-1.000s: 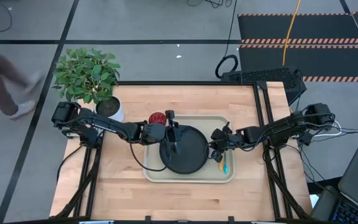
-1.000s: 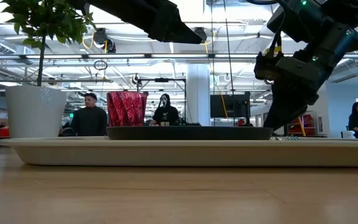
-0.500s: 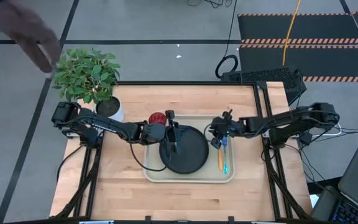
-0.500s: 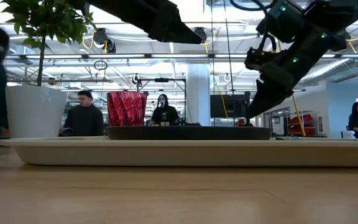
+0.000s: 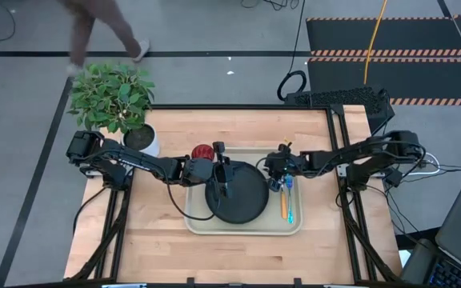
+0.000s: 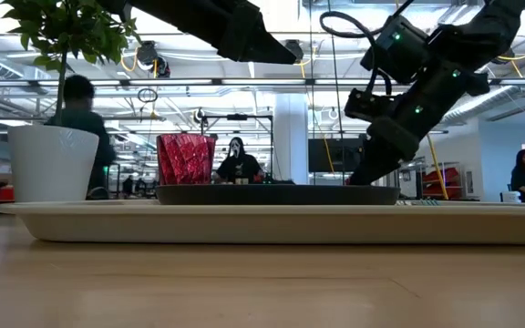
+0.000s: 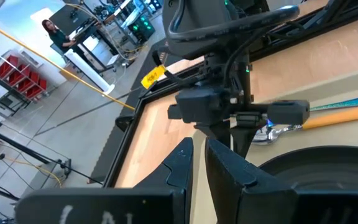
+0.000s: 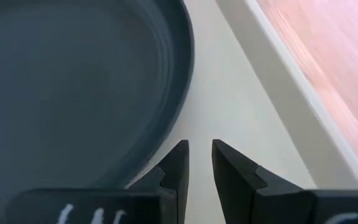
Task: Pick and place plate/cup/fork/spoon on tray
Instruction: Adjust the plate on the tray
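Left hand nearly closed, empty; right hand beyond, over spoon, plate edge.

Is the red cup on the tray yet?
Yes: in the high view the red cup sits on the tray, in its far-left corner.

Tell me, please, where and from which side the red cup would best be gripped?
Probably at its rim, coming straight down from above. The cup stands upright with its mouth open upward, at the tray's far left corner beside the plate. The left pincer, over the plate, is nearer; the right pincer hangs beyond the plate.
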Robot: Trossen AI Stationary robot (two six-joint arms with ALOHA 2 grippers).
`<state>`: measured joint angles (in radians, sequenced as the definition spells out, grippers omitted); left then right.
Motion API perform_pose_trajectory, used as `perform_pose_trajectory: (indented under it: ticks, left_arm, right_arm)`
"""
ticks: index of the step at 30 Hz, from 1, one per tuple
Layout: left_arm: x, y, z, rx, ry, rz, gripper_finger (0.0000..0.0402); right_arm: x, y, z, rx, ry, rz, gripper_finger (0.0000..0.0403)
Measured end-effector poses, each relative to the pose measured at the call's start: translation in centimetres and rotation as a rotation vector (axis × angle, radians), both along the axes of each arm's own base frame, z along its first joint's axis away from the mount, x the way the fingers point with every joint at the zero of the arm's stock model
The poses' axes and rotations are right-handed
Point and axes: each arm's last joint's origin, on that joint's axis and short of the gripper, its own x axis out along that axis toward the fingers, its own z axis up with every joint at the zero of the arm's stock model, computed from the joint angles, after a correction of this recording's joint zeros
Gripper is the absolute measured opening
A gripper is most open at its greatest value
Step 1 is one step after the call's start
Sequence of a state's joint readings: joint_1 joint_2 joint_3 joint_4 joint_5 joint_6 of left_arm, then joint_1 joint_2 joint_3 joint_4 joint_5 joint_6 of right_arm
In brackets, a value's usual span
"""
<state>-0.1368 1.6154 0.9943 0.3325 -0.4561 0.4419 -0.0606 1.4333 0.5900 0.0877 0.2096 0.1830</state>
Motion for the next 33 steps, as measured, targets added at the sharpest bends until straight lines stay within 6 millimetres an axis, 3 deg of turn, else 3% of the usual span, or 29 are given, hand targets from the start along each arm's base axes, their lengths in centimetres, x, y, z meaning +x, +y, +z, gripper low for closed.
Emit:
perform_pose_trajectory:
  ticks: [6, 15, 33]
  left_arm:
    - [0.0, 0.0, 0.0, 0.0, 0.0, 0.0, 0.0047]
    - [0.0, 0.0, 0.0, 0.0, 0.0, 0.0, 0.0047]
    - [0.0, 0.0, 0.0, -0.005, -0.001, 0.001, 0.0047]
  right_arm:
    - [0.4, -0.3, -1.0, -0.007, 0.017, -0.003, 0.0064]
    - [0.8, -0.3, -0.8, -0.001, -0.031, 0.005, 0.0064]
    - [0.8, 1.2, -0.9, 0.069, -0.022, 0.052, 0.0064]
